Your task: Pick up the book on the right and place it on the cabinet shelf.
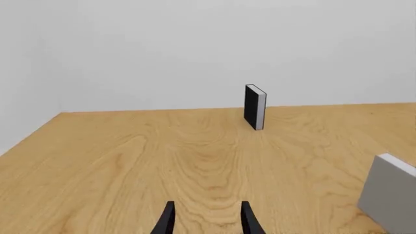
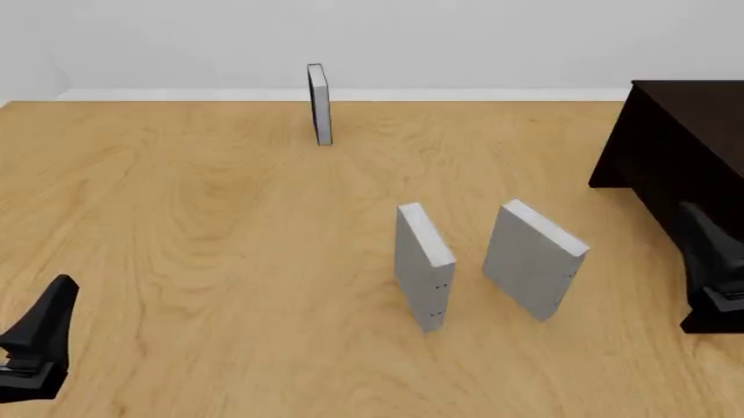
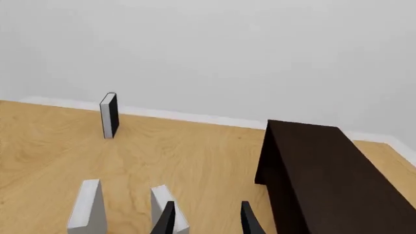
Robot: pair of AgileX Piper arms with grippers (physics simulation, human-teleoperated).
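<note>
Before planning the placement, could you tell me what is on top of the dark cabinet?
Nothing shows on the cabinet's visible top in the right wrist view. In the front view the frame crops its far part and the right gripper covers some; the inner shelf is not visible.

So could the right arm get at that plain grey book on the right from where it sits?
Probably yes. The right pincer is open beside the cabinet, and the book stands upright with bare table between them. The dotted book stands apart on its far side.

Bright, even light — sharp, nearly shadowless.
</note>
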